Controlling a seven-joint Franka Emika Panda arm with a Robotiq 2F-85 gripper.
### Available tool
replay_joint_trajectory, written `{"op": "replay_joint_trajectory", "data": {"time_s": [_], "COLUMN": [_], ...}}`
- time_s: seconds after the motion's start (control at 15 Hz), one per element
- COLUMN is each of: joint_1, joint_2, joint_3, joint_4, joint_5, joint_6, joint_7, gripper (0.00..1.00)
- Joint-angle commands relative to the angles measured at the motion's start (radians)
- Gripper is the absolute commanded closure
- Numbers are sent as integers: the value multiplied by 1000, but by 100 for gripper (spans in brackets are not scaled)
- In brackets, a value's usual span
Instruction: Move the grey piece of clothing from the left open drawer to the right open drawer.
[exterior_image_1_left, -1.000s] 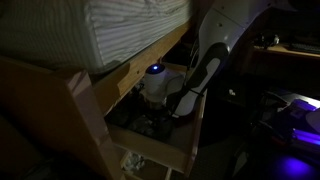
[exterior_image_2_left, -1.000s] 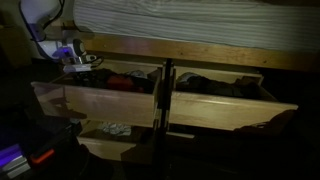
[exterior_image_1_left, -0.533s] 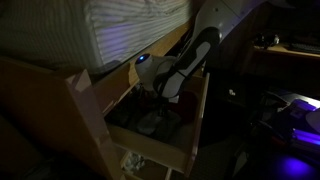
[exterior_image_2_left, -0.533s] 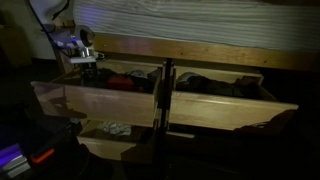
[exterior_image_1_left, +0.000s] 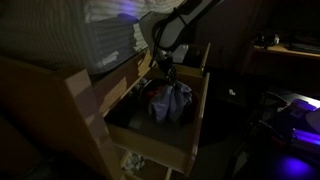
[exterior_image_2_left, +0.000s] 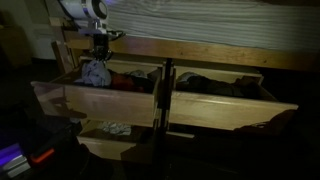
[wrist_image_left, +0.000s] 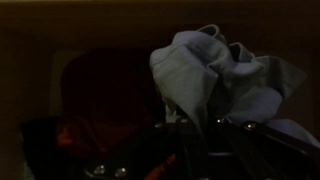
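Grey cloth is what we notice first: the grey piece of clothing (exterior_image_2_left: 95, 73) hangs bunched in the left open drawer (exterior_image_2_left: 95, 102), not yet lifted clear of the drawer's front board. The gripper (exterior_image_2_left: 99, 59) has its fingers closed narrowly on the top of the bundle, and the fabric droops below them. In an exterior view taken from the drawer's end, we see the same bundle (exterior_image_1_left: 170, 102) dangling from the gripper (exterior_image_1_left: 167, 78) in the dark inside of the left open drawer (exterior_image_1_left: 150, 145). The wrist view is very dim; there the clothing (wrist_image_left: 215, 80) fills the right half as pale crumpled folds, with a red item (wrist_image_left: 88, 100) lying in the drawer to its left. The right open drawer (exterior_image_2_left: 225, 107) stands pulled out just beside the left one and holds dark clothes (exterior_image_2_left: 205, 85). A striped mattress (exterior_image_2_left: 200, 25) lies above both drawers.
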Motion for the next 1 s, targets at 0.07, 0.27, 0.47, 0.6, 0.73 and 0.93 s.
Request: {"op": "replay_joint_trajectory", "data": {"time_s": [0.07, 0.27, 0.47, 0.6, 0.73, 0.93], "joint_1": [-78, -97, -96, -95, -110, -168], "joint_2": [-288, -451, -622, -740, -831, -932], "joint_3": [6, -16, -50, -73, -84, -90], "joint_4": [-268, -400, -539, -630, -691, -743], "joint_5": [53, 52, 3, -65, -160, -316], "joint_6": [107, 214, 308, 349, 379, 397], "joint_7": [36, 108, 212, 304, 404, 554], "gripper": [96, 96, 96, 96, 96, 96]}}
